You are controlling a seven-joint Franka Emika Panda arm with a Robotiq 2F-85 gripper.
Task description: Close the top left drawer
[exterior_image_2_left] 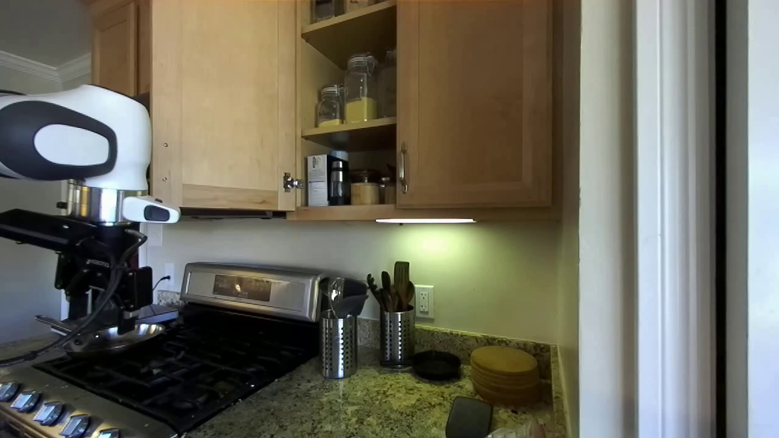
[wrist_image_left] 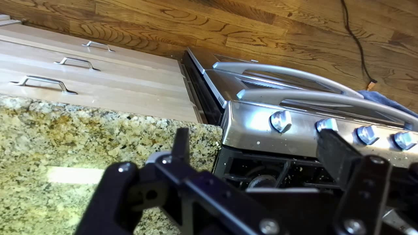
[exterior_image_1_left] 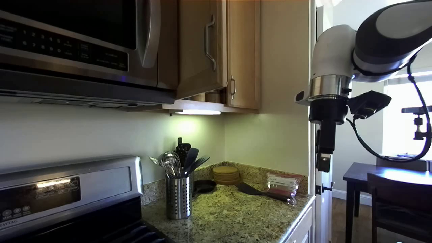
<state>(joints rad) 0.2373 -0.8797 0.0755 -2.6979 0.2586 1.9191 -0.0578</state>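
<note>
Door (exterior_image_2_left: 225, 103) stood open, above the jaws and well apart from them. The gripper (wrist_image_left: 254, 133) had its jaws spread wide; the stove (wrist_image_left: 294, 140) lay below them.

Both exterior views share the speckled tan granite counter (exterior_image_1_left: 233, 219) from different sides, while my wrist view looks steeply down close past my narrow black fingers (wrist_image_left: 181, 147).
</note>
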